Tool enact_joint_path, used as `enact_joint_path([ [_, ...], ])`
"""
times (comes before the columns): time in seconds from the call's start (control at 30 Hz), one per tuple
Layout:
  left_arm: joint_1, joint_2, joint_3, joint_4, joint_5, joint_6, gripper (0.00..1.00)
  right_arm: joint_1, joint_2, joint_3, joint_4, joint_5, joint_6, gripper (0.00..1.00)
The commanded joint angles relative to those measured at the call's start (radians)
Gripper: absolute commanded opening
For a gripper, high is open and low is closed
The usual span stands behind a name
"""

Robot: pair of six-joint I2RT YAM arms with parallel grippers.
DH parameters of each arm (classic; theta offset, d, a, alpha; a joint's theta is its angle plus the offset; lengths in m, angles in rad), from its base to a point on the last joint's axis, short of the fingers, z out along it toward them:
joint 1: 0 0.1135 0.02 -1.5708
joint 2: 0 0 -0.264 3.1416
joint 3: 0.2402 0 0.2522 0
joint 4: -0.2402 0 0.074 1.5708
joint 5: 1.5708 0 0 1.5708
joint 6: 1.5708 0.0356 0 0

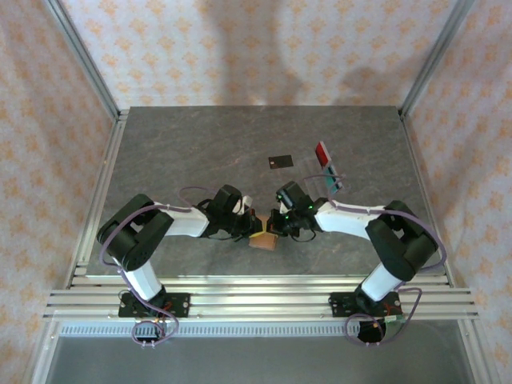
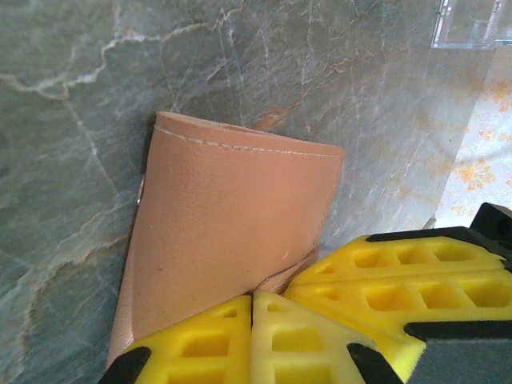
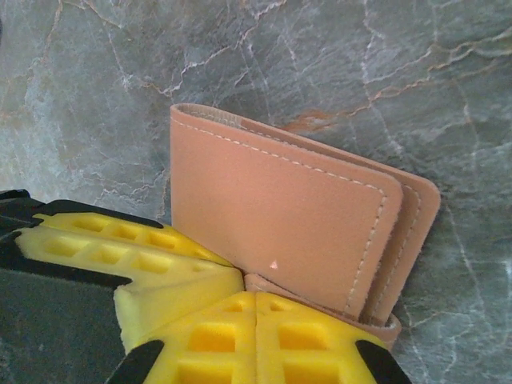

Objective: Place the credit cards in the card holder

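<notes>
Credit cards, 3 in all, out on the table [image 1: 184, 144] beyond both grippers, none in the card holder [image 1: 262, 240] yet. Black card [image 1: 280, 162] flat on the table, long axis left to right, straight past the right gripper [image 1: 278, 224] and a little right of the left gripper [image 1: 253, 227]. Red card [image 1: 323, 151] and teal card [image 1: 334, 179] further right, by a clear plastic piece [image 2: 472, 22]; on it or in it, hard to tell. Long axes of both slanting from far-left to near-right. Right arm nearer to all 3.

Card holder between the 2 grippers at the near middle of the table: tan leather, folded, stitched leaves slightly fanned apart in the right wrist view. No card visible in any leaf.

Left gripper: yellow fingers [image 2: 192, 348] pressed together, a corner of the leather running into the seam, so clamped on the card holder by the look of it. Right gripper: likewise closed, pinching the lower leaf at its near edge. Tips of the 2 grippers touching or nearly so.

Judged next: both grippers to let go and move off, leaving the card holder free on the table.
</notes>
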Motion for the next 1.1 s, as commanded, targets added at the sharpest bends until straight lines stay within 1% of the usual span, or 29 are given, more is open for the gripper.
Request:
enact_joint_path([
  [0.0,0.0,0.037,-0.013,0.031,-0.028,-0.021,0.0,0.009,0.059,-0.061,-0.091,0.106,-0.007,0.0],
  [0.07,0.0,0.0,-0.003,0.038,-0.029,-0.031,0.04,0.009,-0.015,-0.056,-0.107,0.125,-0.009,0.0],
  [0.13,0.0,-0.072,0.015,0.038,-0.038,-0.038,0.08,0.009,-0.09,-0.015,-0.184,0.177,-0.034,0.04],
  [0.17,0.0,-0.107,0.028,0.034,-0.045,-0.038,0.12,0.006,-0.113,0.003,-0.213,0.197,-0.048,0.04],
  [0.2,0.0,-0.164,0.048,0.012,-0.06,-0.028,0.17,0.001,-0.134,0.023,-0.235,0.213,-0.062,0.05],
  [0.27,0.0,-0.253,0.107,-0.086,-0.106,0.018,0.28,-0.013,-0.151,0.048,-0.242,0.203,-0.087,0.07],
  [0.33,0.003,-0.327,0.187,-0.227,-0.159,0.084,0.38,-0.018,-0.17,0.07,-0.228,0.186,-0.109,0.15],
  [0.37,0.005,-0.355,0.22,-0.283,-0.18,0.116,0.42,-0.018,-0.188,0.078,-0.226,0.187,-0.116,0.18],
  [0.4,0.009,-0.386,0.254,-0.351,-0.207,0.155,0.46,-0.018,-0.218,0.089,-0.225,0.207,-0.123,0.22],
  [0.47,0.021,-0.444,0.307,-0.513,-0.305,0.236,0.55,-0.018,-0.307,0.112,-0.256,0.297,-0.148,0.32],
  [0.5,0.029,-0.487,0.333,-0.588,-0.382,0.284,0.61,-0.018,-0.367,0.123,-0.282,0.369,-0.171,0.4],
  [0.53,0.034,-0.523,0.355,-0.685,-0.468,0.336,0.71,-0.02,-0.419,0.127,-0.301,0.447,-0.197,0.48],
  [0.57,0.038,-0.552,0.368,-0.736,-0.519,0.388,0.96,-0.021,-0.487,0.125,-0.314,0.517,-0.225,0.55],
  [0.6,0.045,-0.581,0.388,-0.797,-0.582,0.446,0.99,-0.026,-0.55,0.117,-0.323,0.593,-0.258,0.61],
  [0.63,0.05,-0.604,0.405,-0.855,-0.676,0.496,0.99,-0.031,-0.607,0.101,-0.321,0.675,-0.297,0.66],
  [0.67,0.055,-0.617,0.414,-0.897,-0.776,0.521,0.99,-0.036,-0.654,0.08,-0.31,0.746,-0.328,0.67],
  [0.7,0.06,-0.629,0.421,-0.934,-0.884,0.548,0.99,-0.046,-0.703,0.047,-0.292,0.813,-0.364,0.72],
  [0.73,0.059,-0.641,0.411,-0.941,-0.974,0.591,1.0,-0.06,-0.754,-0.002,-0.25,0.848,-0.423,0.88],
  [0.77,0.061,-0.655,0.386,-0.926,-1.042,0.63,1.0,-0.068,-0.8,-0.058,-0.201,0.873,-0.489,1.0],
  [0.83,0.064,-0.687,0.31,-0.866,-1.225,0.699,1.0,-0.081,-0.919,-0.208,-0.04,0.993,-0.563,1.0],
  [0.87,0.069,-0.697,0.274,-0.835,-1.287,0.726,1.0,-0.093,-0.974,-0.272,0.04,1.006,-0.607,1.0],
  [0.9,0.086,-0.708,0.251,-0.813,-1.332,0.745,1.0,-0.111,-1.037,-0.357,0.133,0.993,-0.67,1.0],
  [0.93,0.107,-0.718,0.215,-0.777,-1.344,0.776,1.0,-0.136,-1.096,-0.425,0.2,1.009,-0.687,1.0],
  [0.97,0.126,-0.729,0.179,-0.73,-1.313,0.852,1.0,-0.175,-1.122,-0.459,0.212,1.013,-0.673,1.0],
  [1.0,0.142,-0.749,0.106,-0.626,-1.251,0.974,1.0,-0.22,-1.145,-0.476,0.189,0.994,-0.648,1.0],
  [1.03,0.152,-0.775,0.028,-0.522,-1.238,1.038,1.0,-0.273,-1.147,-0.482,0.162,0.962,-0.641,1.0],
  [1.07,0.16,-0.798,-0.035,-0.439,-1.295,1.034,1.0,-0.31,-1.142,-0.498,0.17,0.931,-0.656,1.0],
])
